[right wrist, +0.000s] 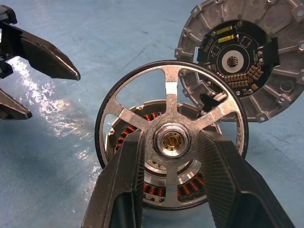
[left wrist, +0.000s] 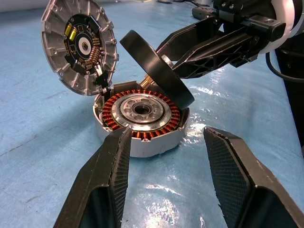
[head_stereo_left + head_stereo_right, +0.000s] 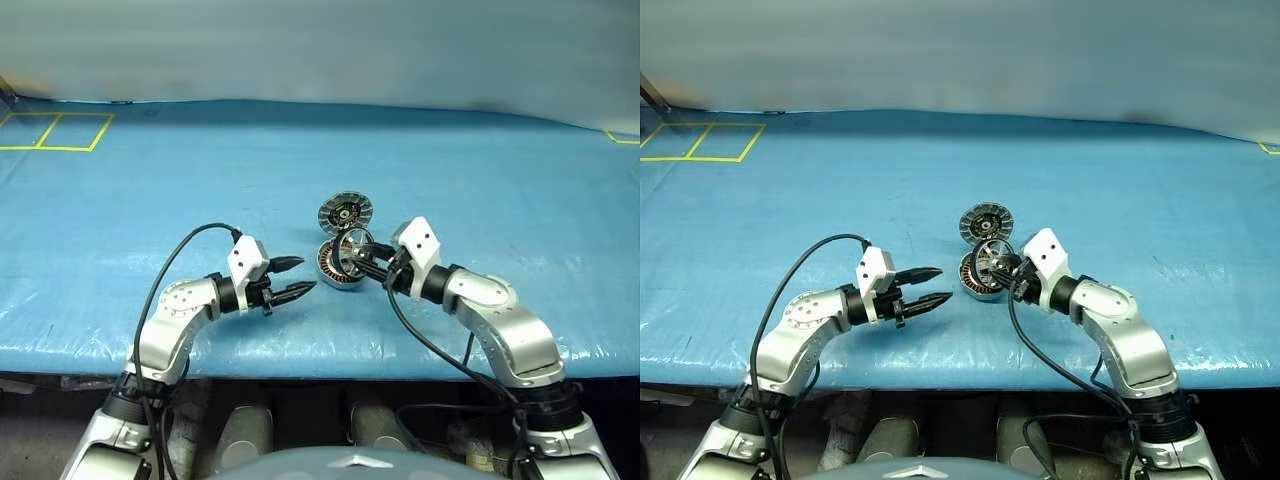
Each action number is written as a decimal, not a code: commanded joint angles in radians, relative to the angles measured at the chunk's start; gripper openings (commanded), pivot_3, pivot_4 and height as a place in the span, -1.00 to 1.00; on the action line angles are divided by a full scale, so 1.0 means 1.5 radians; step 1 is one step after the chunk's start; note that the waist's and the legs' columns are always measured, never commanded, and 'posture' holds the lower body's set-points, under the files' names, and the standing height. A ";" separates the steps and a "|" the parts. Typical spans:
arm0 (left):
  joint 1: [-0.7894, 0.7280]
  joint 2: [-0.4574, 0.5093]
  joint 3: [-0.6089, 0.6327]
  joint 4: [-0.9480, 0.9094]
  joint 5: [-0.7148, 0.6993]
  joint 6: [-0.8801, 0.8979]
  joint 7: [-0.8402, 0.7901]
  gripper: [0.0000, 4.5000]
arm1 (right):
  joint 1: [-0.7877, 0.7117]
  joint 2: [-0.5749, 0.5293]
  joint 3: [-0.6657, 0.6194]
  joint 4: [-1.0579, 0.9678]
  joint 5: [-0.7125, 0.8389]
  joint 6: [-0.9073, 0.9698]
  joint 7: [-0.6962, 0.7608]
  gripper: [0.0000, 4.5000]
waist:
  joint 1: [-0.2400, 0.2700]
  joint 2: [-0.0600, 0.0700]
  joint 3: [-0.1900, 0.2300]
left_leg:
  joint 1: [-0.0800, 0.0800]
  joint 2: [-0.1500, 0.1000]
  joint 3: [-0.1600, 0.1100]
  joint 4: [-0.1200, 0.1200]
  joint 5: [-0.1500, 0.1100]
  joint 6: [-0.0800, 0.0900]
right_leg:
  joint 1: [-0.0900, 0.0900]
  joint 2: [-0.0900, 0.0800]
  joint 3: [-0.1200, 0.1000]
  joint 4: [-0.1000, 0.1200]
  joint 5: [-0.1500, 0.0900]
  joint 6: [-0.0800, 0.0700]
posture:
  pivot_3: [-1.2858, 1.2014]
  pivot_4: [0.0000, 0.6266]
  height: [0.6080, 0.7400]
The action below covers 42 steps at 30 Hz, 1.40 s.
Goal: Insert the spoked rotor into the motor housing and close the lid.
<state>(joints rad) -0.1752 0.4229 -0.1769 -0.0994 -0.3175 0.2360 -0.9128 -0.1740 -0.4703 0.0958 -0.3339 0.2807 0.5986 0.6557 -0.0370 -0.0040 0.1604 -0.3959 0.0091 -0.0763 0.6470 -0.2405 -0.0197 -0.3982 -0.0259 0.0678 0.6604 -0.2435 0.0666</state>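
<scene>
Now we see our right gripper (image 1: pixel 168 142) clenched on the dark grey spoked rotor (image 1: pixel 171 137), tilted just above the silver motor housing with copper windings (image 2: pixel 142 118), while our released left gripper (image 3: pixel 292 278) waits left.

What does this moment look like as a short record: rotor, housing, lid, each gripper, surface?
spoked rotor: held tilted over the housing, not yet seated
motor housing: on the table, copper windings exposed
lid: open, standing up at the housing's edge
right gripper: shut on the spoked rotor near its hub
left gripper: open, beside the housing, holding nothing
table: blue cover
</scene>
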 commanded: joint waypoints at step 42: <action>0.008 -0.001 0.002 -0.035 -0.002 -0.007 0.020 0.15 | -0.055 0.054 0.044 0.038 -0.018 -0.042 -0.028 -0.98 | 0.000 0.000 0.000 | 0.000 0.000 0.000 0.000 0.000 0.000 | 0.000 0.000 0.000 0.000 0.000 0.000 | 0.03 -0.52 1.00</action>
<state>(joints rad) -0.1566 0.4237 -0.1765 -0.1173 -0.3160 0.2358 -0.8820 -0.2346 -0.3983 0.1585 -0.2780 0.2663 0.5530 0.6279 -0.0376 -0.0040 0.1604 -0.3956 0.0092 -0.0764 0.6471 -0.2404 -0.0198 -0.3982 -0.0257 0.0677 0.6607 -0.2435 0.0666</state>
